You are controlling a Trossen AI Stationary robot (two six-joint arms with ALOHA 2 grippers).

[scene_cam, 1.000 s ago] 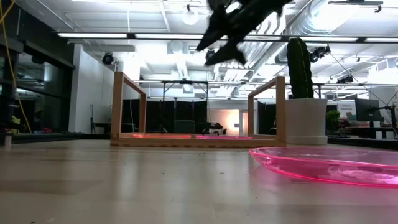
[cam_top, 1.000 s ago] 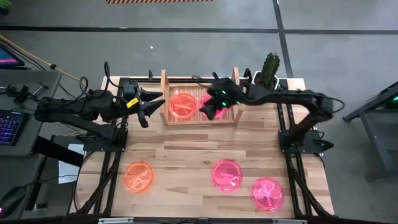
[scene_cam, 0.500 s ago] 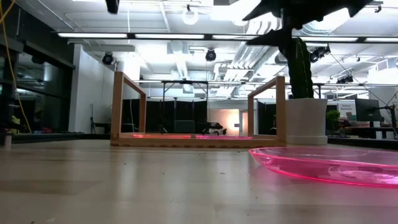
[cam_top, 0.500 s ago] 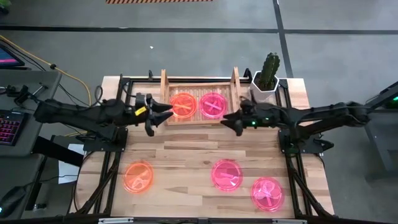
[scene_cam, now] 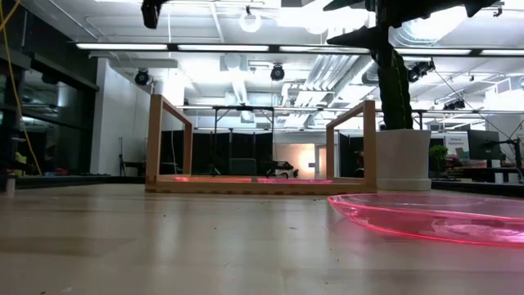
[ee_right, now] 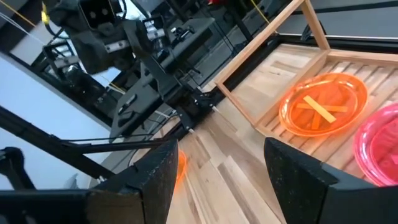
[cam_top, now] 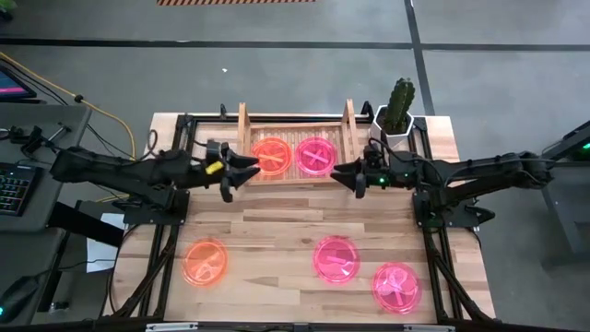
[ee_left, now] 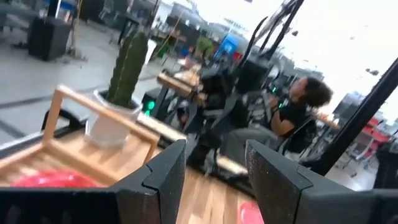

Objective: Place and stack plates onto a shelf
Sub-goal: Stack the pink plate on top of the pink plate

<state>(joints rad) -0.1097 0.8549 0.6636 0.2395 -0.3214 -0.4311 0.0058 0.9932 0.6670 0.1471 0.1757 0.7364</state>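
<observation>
The light-wood shelf (cam_top: 297, 177) stands at the table's far middle. An orange plate (cam_top: 271, 155) and a pink plate (cam_top: 315, 155) lie side by side on its slatted base; both also show in the right wrist view, the orange plate (ee_right: 323, 106) and the pink plate (ee_right: 380, 144). One orange plate (cam_top: 205, 262) and two pink plates (cam_top: 336, 258) (cam_top: 396, 285) lie flat on the table's near part. My left gripper (cam_top: 243, 172) is open and empty at the shelf's left near corner. My right gripper (cam_top: 344, 177) is open and empty at its right near corner. Both grippers hang above the table.
A cactus in a white pot (cam_top: 396, 112) stands at the far right, just beside the shelf's right board. The arms' dark frames run along the table's left and right sides. In the low view a pink plate (scene_cam: 434, 217) lies close in front.
My right gripper has drawn back from over the shelf's right half toward the table's right and near side; the pink plate now lies uncovered on the shelf. My left gripper has gone toward the right, up to the shelf's left near corner.
</observation>
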